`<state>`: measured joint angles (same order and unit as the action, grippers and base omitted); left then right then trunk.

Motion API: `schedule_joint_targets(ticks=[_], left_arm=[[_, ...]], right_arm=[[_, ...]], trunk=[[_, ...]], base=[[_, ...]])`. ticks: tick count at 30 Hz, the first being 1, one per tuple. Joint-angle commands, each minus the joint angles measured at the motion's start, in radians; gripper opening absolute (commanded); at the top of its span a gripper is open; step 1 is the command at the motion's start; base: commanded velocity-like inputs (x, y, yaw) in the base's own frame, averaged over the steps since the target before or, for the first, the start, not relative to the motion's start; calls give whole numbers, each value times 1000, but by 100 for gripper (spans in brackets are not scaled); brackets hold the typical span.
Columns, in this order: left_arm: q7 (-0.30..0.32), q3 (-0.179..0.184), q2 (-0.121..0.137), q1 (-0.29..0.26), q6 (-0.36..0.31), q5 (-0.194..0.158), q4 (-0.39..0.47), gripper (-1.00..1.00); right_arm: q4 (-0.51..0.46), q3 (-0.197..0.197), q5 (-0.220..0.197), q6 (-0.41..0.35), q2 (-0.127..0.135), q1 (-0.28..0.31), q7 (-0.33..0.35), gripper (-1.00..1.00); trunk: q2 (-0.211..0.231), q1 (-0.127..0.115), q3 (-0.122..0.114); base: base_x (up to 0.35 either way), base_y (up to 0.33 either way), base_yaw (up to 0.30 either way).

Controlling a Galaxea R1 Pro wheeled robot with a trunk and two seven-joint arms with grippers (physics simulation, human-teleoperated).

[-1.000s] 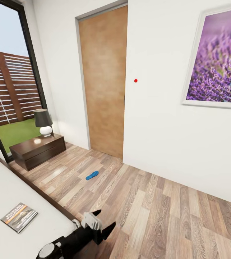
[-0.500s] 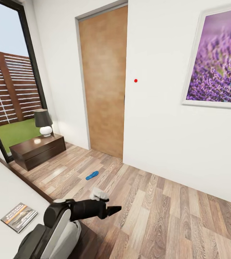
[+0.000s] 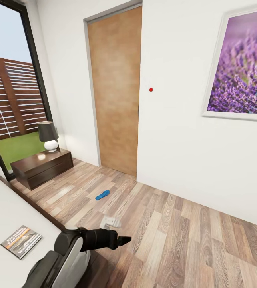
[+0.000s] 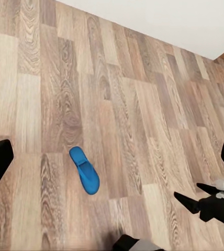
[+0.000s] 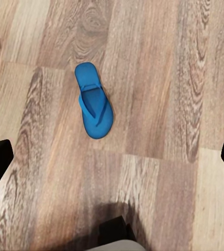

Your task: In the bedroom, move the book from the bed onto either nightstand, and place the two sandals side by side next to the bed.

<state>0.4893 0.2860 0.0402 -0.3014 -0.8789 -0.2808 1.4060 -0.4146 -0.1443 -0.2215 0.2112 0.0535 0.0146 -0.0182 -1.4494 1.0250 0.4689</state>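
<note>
A blue sandal (image 3: 102, 195) is lying flat on the plank floor (image 3: 192, 240), well apart from the bed (image 3: 8, 208). The book (image 3: 21, 241) is resting on the mattress near the bed's edge, not yet on the nightstand (image 3: 44, 168) that is carrying a lamp (image 3: 48, 136).

Both wrist cameras are looking down on a sandal (image 4: 84, 170) (image 5: 94, 100), probably to line up a pick. It is the same one. The left gripper (image 4: 112, 157) and the right gripper (image 5: 112, 157) are each spreading their fingers wide and holding nothing.

Compared with half a second earlier, the arm (image 3: 96, 240) low in the head view is sinking slightly, its tip drawing back. The sandal, the book and the camera are unchanged.
</note>
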Motion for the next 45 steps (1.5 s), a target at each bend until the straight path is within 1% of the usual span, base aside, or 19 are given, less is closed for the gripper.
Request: schedule_joint_targets(ticks=[1, 4, 8, 9, 12, 14, 15, 16, 17, 20, 21, 23, 25, 26, 30, 36, 38, 41, 45], left_arm=[[-6, 1, 0, -1, 6, -1, -11, 100], [-18, 3, -1, -1, 51, 0, -47, 100], [-19, 5, -2, -1, 59, -2, -52, 100], [-19, 6, -2, -1, 60, -2, -53, 100], [-20, 8, -8, -1, 63, -3, -57, 100], [-20, 8, -19, -1, 64, -3, -65, 100], [-20, 8, -25, -1, 64, -3, -68, 100], [-20, 8, -26, -1, 64, -3, -69, 100], [-20, 8, -29, -1, 64, -3, -70, 100], [-20, 8, -31, -1, 64, -3, -72, 100], [-20, 8, -31, -1, 64, -3, -73, 100], [-20, 8, -32, -1, 64, -3, -73, 100], [-20, 8, -32, -1, 64, -3, -74, 100], [-20, 9, -32, -1, 64, -3, -74, 100], [-20, 9, -32, -1, 64, -3, -74, 100], [-20, 9, -33, -1, 64, -3, -75, 100], [-20, 9, -33, -1, 64, -3, -75, 100], [-20, 9, -33, 0, 64, -3, -75, 100], [-20, 9, -36, 1, 64, -3, -75, 100]], right_arm=[[0, 2, -10, 4, 0, 1, 0, 100], [-11, 5, -10, 1, 0, 0, -1, 100], [-27, 6, -6, -12, 0, 0, -4, 100], [-37, 5, -5, -26, 0, 0, -6, 100], [-101, 6, -2, -129, 1, 0, -9, 100], [-244, 6, 0, -345, 1, 0, -10, 100], [-377, 6, 0, -542, 2, 1, -11, 100], [-422, 6, 0, -607, 2, 1, -11, 100], [-506, 6, 0, -734, 2, 1, -12, 100], [-612, 6, 0, -906, 2, 6, -12, 100], [-662, 6, 1, -1008, 2, 23, -12, 100], [-696, 6, 1, -1097, 2, 57, -12, 100], [-717, 6, 0, -1164, 2, 100, -12, 100], [-737, 6, 0, -1237, 2, 172, -11, 100], [-747, 7, -1, -1258, 2, 214, -11, 100], [-749, 8, 6, -1258, 2, 225, -12, 100], [-748, 8, 24, -1258, 2, 225, -12, 100], [-730, 7, 76, -1258, 2, 226, -11, 100], [-704, 7, 117, -1258, 3, 226, -11, 100]], trunk=[[-1, 0, 1], [-1, 0, 1], [-1, 0, 1], [-1, 0, 1], [-1, 0, 1], [-1, 0, 1], [-1, 0, 1], [-1, 0, 1], [-1, 0, 1], [-1, 0, 1], [-1, 0, 1], [-1, 0, 1], [-1, 0, 1], [-1, 0, 1], [-1, 0, 1], [-1, 0, 1], [-1, 0, 1], [-1, 0, 1], [-1, 0, 1]], base=[[0, 0, 0], [0, 0, 0], [0, 0, 0], [0, 0, 0], [0, 0, 0], [0, 0, 0], [0, 0, 0], [0, 0, 0], [0, 0, 0], [0, 0, 0], [0, 0, 0], [0, 0, 0], [0, 0, 0], [0, 0, 0], [0, 0, 0], [0, 0, 0], [0, 0, 0], [0, 0, 0], [0, 0, 0]])
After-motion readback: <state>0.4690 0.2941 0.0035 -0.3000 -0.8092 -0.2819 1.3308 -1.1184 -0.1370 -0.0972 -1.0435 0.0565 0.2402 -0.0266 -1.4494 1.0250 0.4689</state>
